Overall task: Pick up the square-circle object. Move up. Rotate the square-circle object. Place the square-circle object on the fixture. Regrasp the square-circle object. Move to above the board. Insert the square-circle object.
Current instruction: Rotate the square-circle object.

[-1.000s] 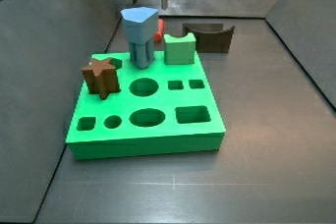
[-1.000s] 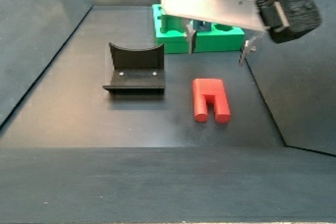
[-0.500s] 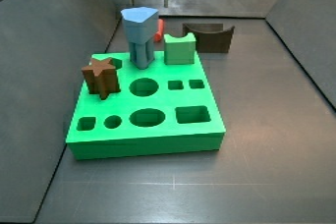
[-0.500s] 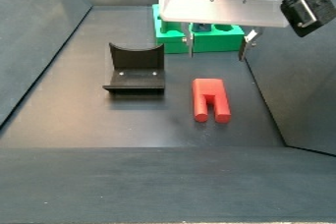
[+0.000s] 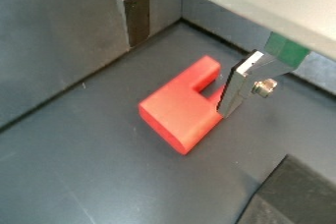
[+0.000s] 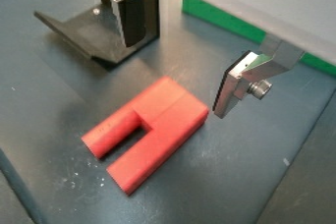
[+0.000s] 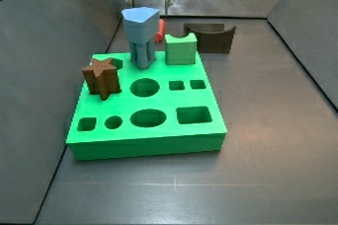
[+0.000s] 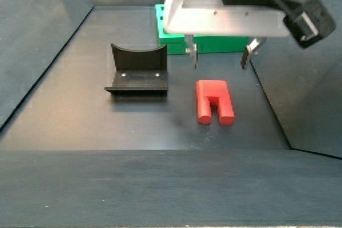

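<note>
i see the small bright red plastic peg (image 8: 213, 101), the square-circle object, lying flat on the dark floor, near the dark brown u-notched fixture (image 8: 138, 70) but apart from it. the gripper (image 8: 219, 52) hangs above the peg, fingers spread wide with nothing between them. in a wrist view one silver finger (image 6: 242, 84) stands just beside the peg; contact looks absent, though i cannot be sure. the bright green board (image 7: 141, 104) holds a tall blue peg (image 7: 140, 36) and a brown star-shaped peg (image 7: 102, 76).

Bright red square-circle object (image 8: 213, 100) on dark grey floor (image 8: 147, 137); dark brown fixture (image 8: 136, 69); bright green board (image 7: 145, 111) carrying a blue peg (image 7: 140, 36) and brown star peg (image 7: 102, 75); white hand (image 8: 219, 52), silver fingers (image 6: 242, 81) with dark pads.
</note>
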{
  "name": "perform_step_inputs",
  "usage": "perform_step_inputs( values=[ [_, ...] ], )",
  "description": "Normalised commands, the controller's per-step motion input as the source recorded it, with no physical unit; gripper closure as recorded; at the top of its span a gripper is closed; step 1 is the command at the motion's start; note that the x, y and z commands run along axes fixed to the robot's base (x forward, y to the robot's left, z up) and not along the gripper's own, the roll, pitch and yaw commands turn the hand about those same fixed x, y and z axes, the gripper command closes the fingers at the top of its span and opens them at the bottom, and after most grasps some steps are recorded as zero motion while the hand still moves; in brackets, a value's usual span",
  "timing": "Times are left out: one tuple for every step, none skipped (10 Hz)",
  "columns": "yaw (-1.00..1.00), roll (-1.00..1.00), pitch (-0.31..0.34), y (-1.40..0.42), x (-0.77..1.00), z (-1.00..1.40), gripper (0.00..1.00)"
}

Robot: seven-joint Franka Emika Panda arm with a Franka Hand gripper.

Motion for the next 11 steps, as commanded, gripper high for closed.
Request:
perform_step_inputs(
  values=[
    [-0.01, -0.05, -0.043, 0.00, 0.03, -1.00, 0.00],
    [-0.01, -0.07, -0.044, 0.00, 0.04, -1.00, 0.00],
    [0.00, -0.09, -0.048, 0.01, 0.05, -0.98, 0.00],
    [0.00, -0.10, -0.051, 0.01, 0.05, -0.87, 0.00],
    [0.01, -0.12, -0.057, 0.01, 0.05, -0.73, 0.00],
    [0.01, -0.12, -0.066, 0.01, 0.05, -0.67, 0.00],
    [0.00, -0.13, -0.074, 0.01, 0.04, -0.55, 0.00],
    [0.00, -0.14, -0.076, 0.02, 0.04, -0.49, 0.00],
    [-0.01, -0.15, -0.081, 0.02, 0.04, -0.34, 0.00],
    [-0.01, -0.16, -0.085, 0.02, 0.03, -0.29, 0.00],
    [-0.01, -0.16, -0.093, 0.03, 0.03, -0.18, 0.00]
  ],
)
